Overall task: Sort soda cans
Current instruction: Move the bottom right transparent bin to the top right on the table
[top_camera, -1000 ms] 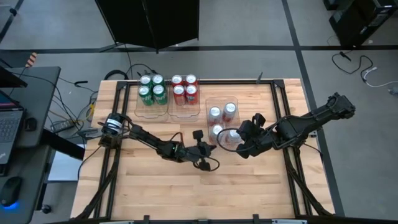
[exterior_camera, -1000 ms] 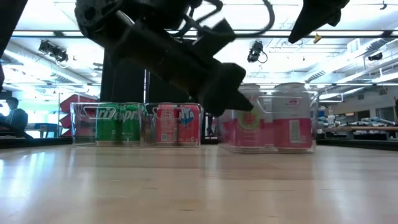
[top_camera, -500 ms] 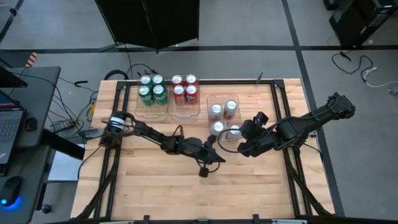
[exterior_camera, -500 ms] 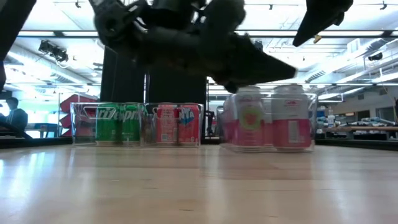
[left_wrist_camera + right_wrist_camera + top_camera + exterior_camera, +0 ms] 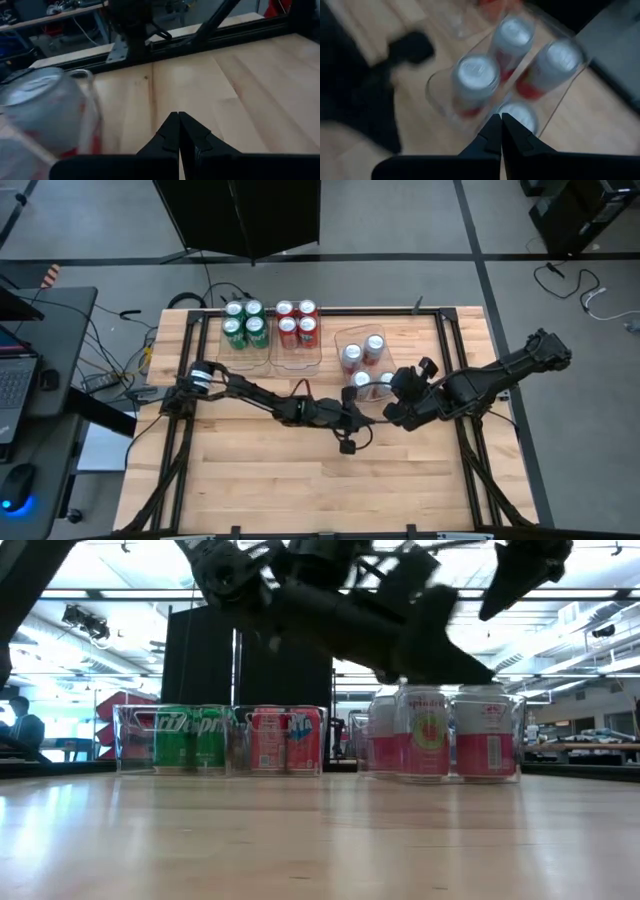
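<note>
Three clear trays stand on the table's far half. One holds green cans (image 5: pixel 244 325), one red cans (image 5: pixel 297 323), and the right tray (image 5: pixel 338 336) holds silver-and-pink cans (image 5: pixel 364 363), upright on their bases. My left gripper (image 5: pixel 362 416) is shut and lies low over the table. It points toward the right edge, just on the near side of that tray. In the left wrist view a silver can (image 5: pixel 40 115) sits close beside it. My right gripper (image 5: pixel 387 401) is shut and hovers above the tray's near end, over the can tops (image 5: pixel 476 75). My left gripper (image 5: pixel 178 129) lies alongside the near wall of the silver cans' tray (image 5: pixel 92 107), its shut fingers pointing level toward the table's right. Whether its far side touches that wall I cannot tell. My right gripper (image 5: pixel 500 125) stays above the cans and touches nothing.
The green and red cans' trays stand side by side along the table's far edge, the silver cans' tray apart and nearer. A black frame rail (image 5: pixel 452 380) runs along the table's sides. The near half of the wooden table (image 5: pixel 300 490) shows bare boards. A desk with a laptop (image 5: pixel 15 380) stands left of the table.
My left gripper has swept toward the table's right edge along the near side of the silver cans' tray. The tray with its cans has slid toward the right and a little toward the far edge, and has turned slightly. My right gripper has hardly moved.
</note>
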